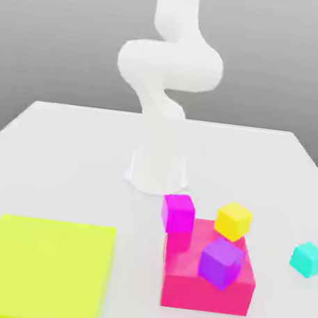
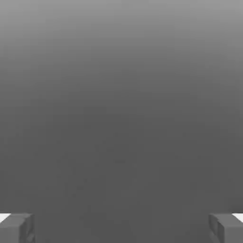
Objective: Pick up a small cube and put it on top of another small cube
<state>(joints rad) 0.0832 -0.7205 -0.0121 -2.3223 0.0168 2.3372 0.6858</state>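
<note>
The jaws stand wide and empty at the hand view's lower edge. The teal cube sits far right in the exterior view, on the desk. A slanted grasp could twist it; a hasty release could topple the stack.

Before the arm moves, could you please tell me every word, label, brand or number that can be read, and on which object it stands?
There are none: no text can be read on the small teal cube, the pink block or the white robot arm.
</note>
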